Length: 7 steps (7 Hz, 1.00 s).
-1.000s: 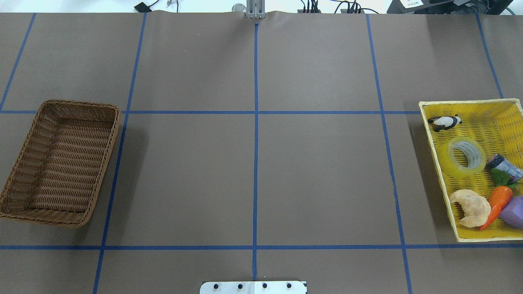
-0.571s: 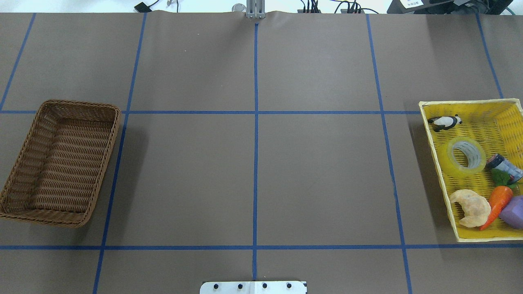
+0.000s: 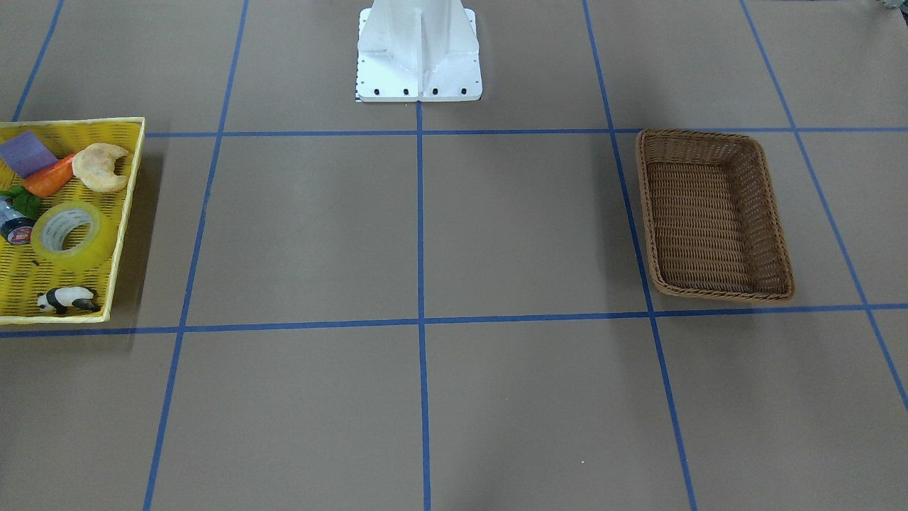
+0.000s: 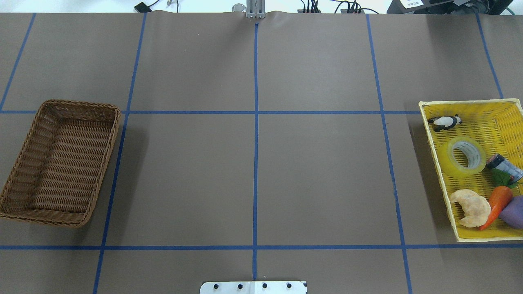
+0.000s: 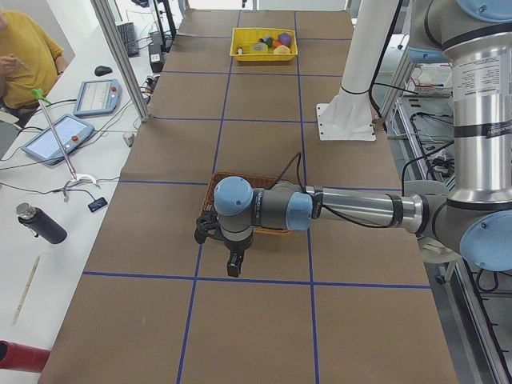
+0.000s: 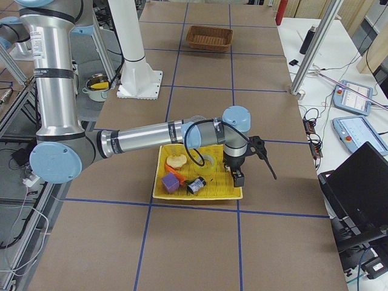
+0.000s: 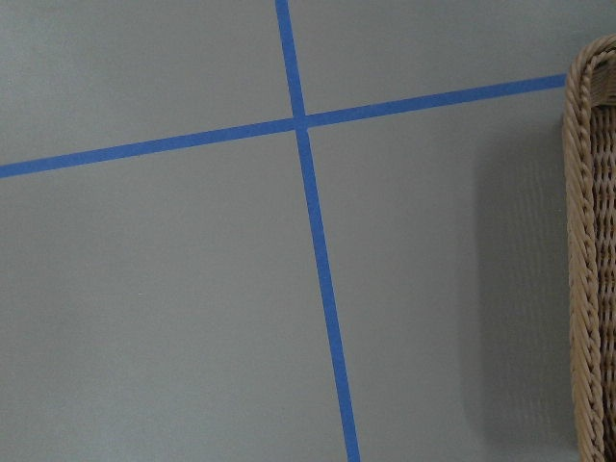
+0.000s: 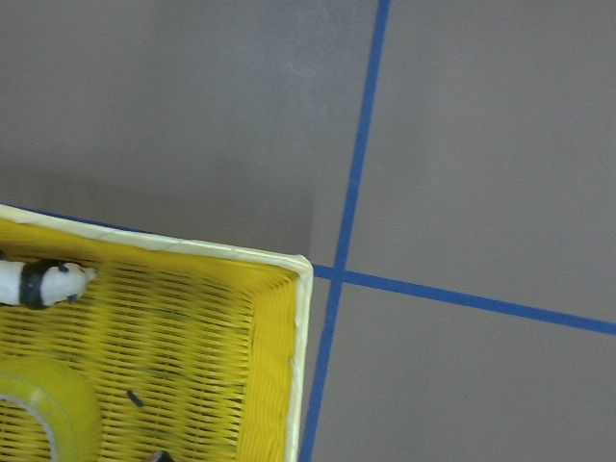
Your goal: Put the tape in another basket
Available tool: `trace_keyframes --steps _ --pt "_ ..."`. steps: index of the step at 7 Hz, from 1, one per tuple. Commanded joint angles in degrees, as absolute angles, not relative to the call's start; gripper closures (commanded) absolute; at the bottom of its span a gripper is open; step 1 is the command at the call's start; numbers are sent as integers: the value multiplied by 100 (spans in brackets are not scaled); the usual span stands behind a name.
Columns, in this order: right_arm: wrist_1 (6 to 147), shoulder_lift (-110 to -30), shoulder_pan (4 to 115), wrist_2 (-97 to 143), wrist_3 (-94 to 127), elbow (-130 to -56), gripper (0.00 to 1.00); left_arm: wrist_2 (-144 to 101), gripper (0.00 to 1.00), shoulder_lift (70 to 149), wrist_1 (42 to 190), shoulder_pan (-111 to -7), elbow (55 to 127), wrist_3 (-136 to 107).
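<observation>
The tape (image 4: 463, 157), a wide yellow roll with a white core, lies flat in the yellow tray (image 4: 466, 102) at the table's right end. It also shows in the front view (image 3: 71, 235) and at the right wrist view's corner (image 8: 38, 423). The brown wicker basket (image 4: 61, 163) stands empty at the left end, also in the front view (image 3: 709, 213). My left gripper (image 5: 232, 268) hangs beside the basket (image 5: 256, 178), seen only from the side. My right gripper (image 6: 238, 177) hangs over the tray's far edge (image 6: 200, 195). I cannot tell whether either is open.
The tray also holds a panda figure (image 4: 445, 121), a dark can (image 4: 504, 165), a croissant (image 4: 472, 207), a carrot (image 4: 497, 200) and a purple block (image 4: 514, 211). The robot's white base (image 3: 418, 50) stands mid-table. A seated person (image 5: 24, 56) and tablets are beside the table.
</observation>
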State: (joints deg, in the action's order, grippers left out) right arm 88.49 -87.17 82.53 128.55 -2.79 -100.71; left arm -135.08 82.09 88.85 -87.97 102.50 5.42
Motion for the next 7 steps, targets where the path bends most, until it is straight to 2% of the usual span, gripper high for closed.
trace_keyframes --steps 1,4,7 --pt "8186 -8701 7266 12841 -272 -10091 0 -13517 2 8218 8886 -8798 10257 545" --pt "6571 -9025 6970 12955 -246 -9372 0 -13517 2 8235 8886 -8798 10266 554" --pt "6381 -9061 6689 13253 -246 -9044 0 -13509 2 8235 8886 -8798 10274 554"
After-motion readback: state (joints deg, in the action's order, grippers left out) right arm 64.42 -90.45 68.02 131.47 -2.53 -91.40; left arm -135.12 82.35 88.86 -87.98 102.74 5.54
